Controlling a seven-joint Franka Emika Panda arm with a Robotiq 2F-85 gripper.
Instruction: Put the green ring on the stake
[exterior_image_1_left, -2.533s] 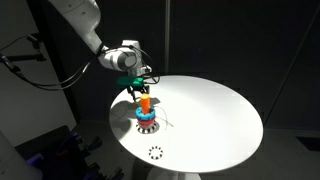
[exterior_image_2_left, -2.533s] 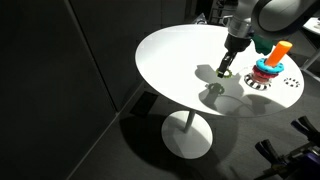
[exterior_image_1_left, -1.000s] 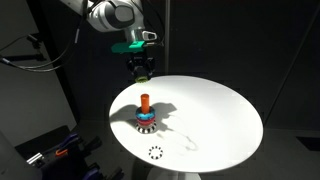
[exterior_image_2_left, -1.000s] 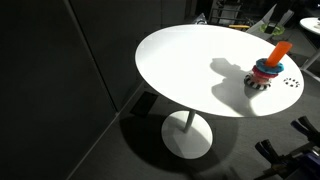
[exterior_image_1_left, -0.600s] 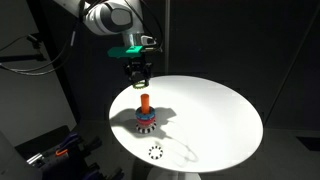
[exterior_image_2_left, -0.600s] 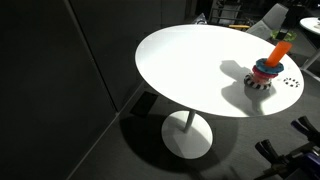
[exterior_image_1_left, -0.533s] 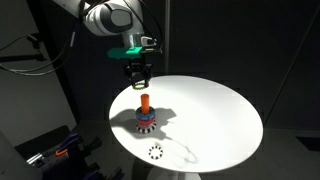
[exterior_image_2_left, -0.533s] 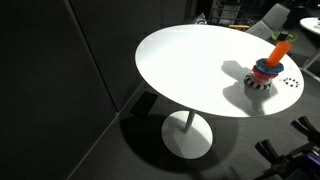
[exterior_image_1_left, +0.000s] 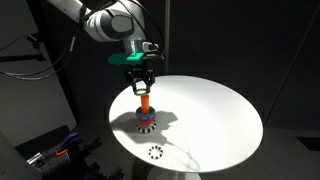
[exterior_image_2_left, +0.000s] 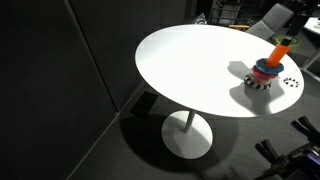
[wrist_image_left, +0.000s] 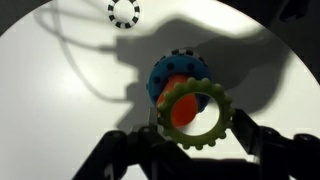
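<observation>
Now the dark hand (wrist_image_left: 193, 142) grips the flat, toothed bright green ring (wrist_image_left: 192, 88) at the wrist view's lower centre, seemingly straight above the short upright orange stake (wrist_image_left: 180, 112), whose tip shows through the hole, slightly left of centre.

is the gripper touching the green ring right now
Touching. The wrist view shows the green ring pinched between both fingers of the gripper.

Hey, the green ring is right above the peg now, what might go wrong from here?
In the wrist view the stake looks off-centre inside the green ring, so the rim may catch its tip. If the gripper opens then, the ring could tilt and drop onto the table.
</observation>
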